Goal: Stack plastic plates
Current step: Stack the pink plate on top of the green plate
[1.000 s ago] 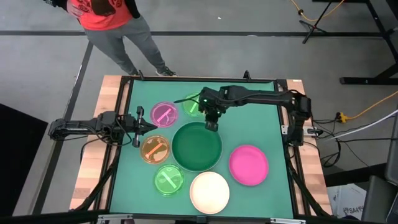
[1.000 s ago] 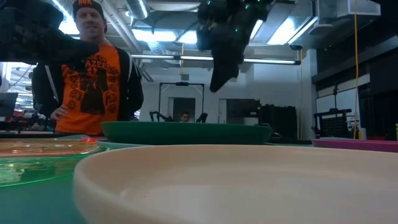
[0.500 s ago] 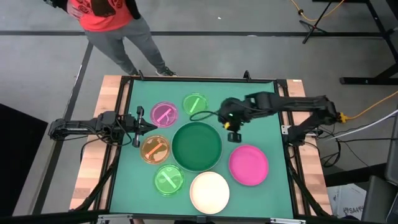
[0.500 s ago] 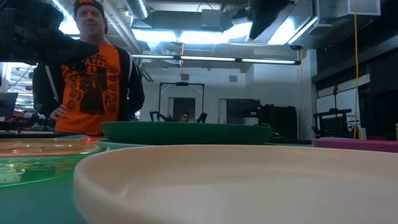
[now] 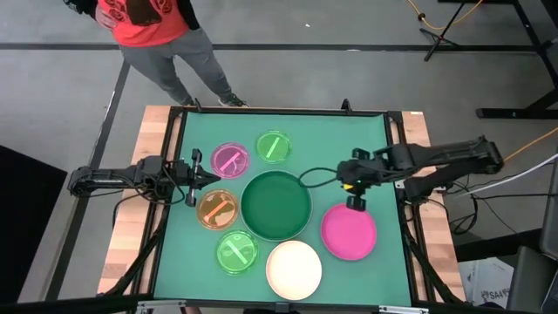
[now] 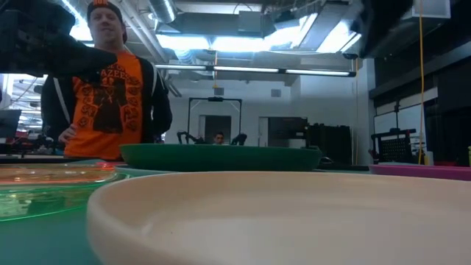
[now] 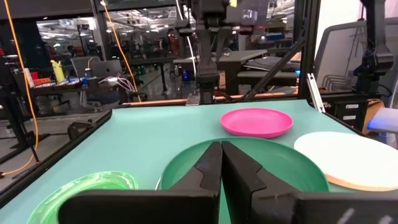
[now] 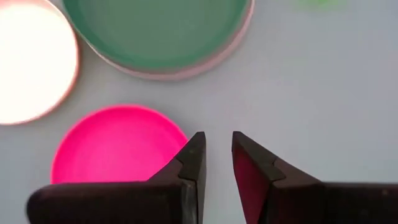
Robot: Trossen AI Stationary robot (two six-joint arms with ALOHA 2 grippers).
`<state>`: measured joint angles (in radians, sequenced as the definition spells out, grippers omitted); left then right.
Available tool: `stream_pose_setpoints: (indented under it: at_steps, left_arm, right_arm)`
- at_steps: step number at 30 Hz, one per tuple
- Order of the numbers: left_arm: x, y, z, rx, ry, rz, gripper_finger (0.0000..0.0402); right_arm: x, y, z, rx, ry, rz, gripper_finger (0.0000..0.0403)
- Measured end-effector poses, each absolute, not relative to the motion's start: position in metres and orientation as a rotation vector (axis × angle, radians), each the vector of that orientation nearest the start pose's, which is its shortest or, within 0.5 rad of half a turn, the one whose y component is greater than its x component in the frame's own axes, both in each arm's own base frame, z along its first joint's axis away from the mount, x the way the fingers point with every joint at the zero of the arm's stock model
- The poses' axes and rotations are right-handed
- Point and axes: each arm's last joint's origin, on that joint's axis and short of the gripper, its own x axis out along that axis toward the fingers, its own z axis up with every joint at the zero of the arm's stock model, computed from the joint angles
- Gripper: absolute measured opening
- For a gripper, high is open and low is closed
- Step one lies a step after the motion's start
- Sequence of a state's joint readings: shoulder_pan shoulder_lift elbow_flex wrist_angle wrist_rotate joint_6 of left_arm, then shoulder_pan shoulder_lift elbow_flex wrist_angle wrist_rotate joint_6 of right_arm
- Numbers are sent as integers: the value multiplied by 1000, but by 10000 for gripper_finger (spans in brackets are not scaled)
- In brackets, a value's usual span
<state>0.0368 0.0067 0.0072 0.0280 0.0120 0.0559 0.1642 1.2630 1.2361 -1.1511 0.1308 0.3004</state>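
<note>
Seven plastic plates lie flat on the green mat. A dark green plate (image 5: 275,205) is in the middle, with a pale rim (image 8: 186,70) showing under it. A hot pink plate (image 5: 349,232) is at the right and a cream plate (image 5: 294,269) at the near edge. Four smaller translucent plates lie to the left and far side: pink (image 5: 229,160), lime green (image 5: 274,146), orange (image 5: 217,208) and lime green (image 5: 236,251). My right gripper (image 8: 217,138) hangs above the hot pink plate's far edge (image 5: 356,203), pointing steeply down. It is narrowly open and holds nothing. My left gripper (image 7: 221,149) waits shut and level at the left (image 5: 214,177).
A person in an orange shirt (image 5: 153,26) stands beyond the table's far left corner, also visible in the low view (image 6: 110,81). A black cable (image 5: 318,174) trails from my right arm over the mat. Bare mat lies at the far right (image 5: 357,139).
My right gripper has swung from above the dark green plate's far edge toward the table's right and near side, rising a little. It now hangs over the hot pink plate's far edge. The gap between its fingers is unchanged, and no plate has moved.
</note>
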Motion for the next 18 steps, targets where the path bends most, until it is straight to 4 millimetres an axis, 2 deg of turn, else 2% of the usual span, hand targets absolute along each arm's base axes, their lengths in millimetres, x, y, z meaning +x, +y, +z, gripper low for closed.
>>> stream_pose_setpoints:
  at_steps: [9,18]
  left_arm:
    - [98,3,168,57,-28,26,4]
    - [98,3,168,57,-28,26,4]
  right_arm:
    - [176,26,277,159,1209,-188,67]
    - [161,25,229,210,1296,-156,67]
